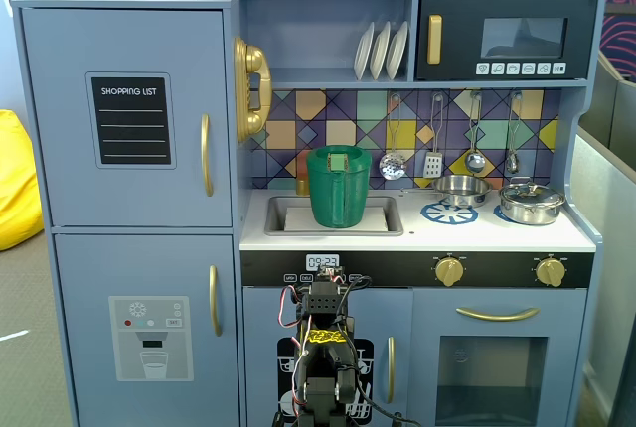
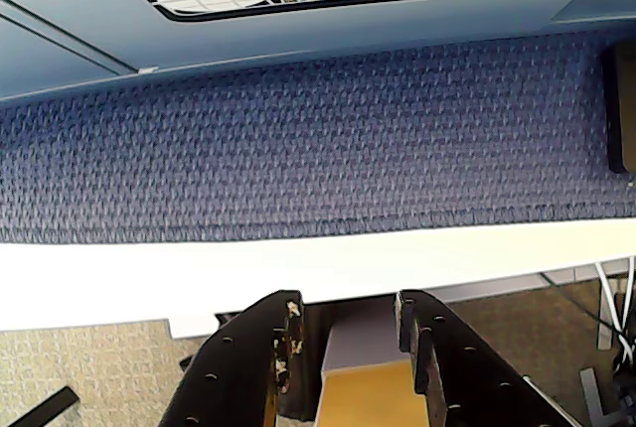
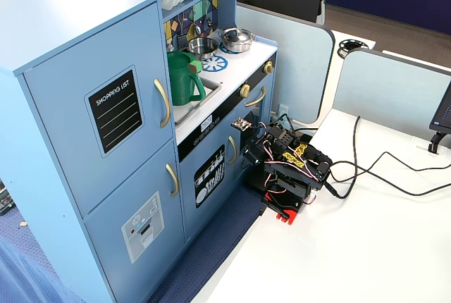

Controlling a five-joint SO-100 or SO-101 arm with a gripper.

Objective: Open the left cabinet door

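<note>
Down in the wrist view, the gripper (image 2: 343, 333) shows only as two black fingers (image 2: 263, 353) rising from the bottom edge, a narrow gap between them and nothing held; the tips point at the white table edge (image 2: 149, 283) with blue carpet (image 2: 318, 164) beyond. The arm (image 3: 289, 169) sits folded low on the table, a tangle of wires around it, and in a fixed view its lower part is cut off by the frame bottom (image 1: 323, 348). It blocks part of the small door with dishware pictures (image 3: 209, 183), of which the wrist view catches only the lower strip.

Well apart from the arm, at the upper left of the toy kitchen, the left cabinet door (image 1: 129, 114) is shut, flush with its frame, the black shopping-list panel (image 1: 130, 120) facing out and the gold handle (image 1: 206, 155) upright by its right edge. Below it sits the door with the ice-dispenser panel (image 1: 151, 324). A green pitcher (image 1: 339, 187) stands in the sink (image 1: 288, 216).
</note>
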